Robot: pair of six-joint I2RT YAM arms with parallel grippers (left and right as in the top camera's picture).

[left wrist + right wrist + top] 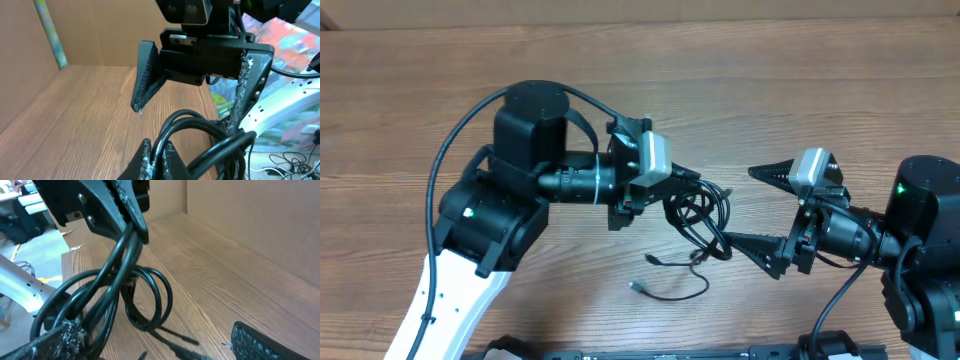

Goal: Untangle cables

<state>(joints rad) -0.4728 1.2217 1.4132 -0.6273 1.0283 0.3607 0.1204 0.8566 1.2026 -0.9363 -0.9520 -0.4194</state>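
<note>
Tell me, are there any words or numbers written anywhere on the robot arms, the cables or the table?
None can be read.
The left claw, the right claw, the cables and the wooden table carry no words, numbers or logos.
The colourful patch behind the right claw in the left wrist view is too blurred to read.

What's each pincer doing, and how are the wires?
left pincer, shut on the cables.
right pincer, open wide, gripping nothing.
cables, still tangled in loops, with loose ends hanging above the table.
</note>
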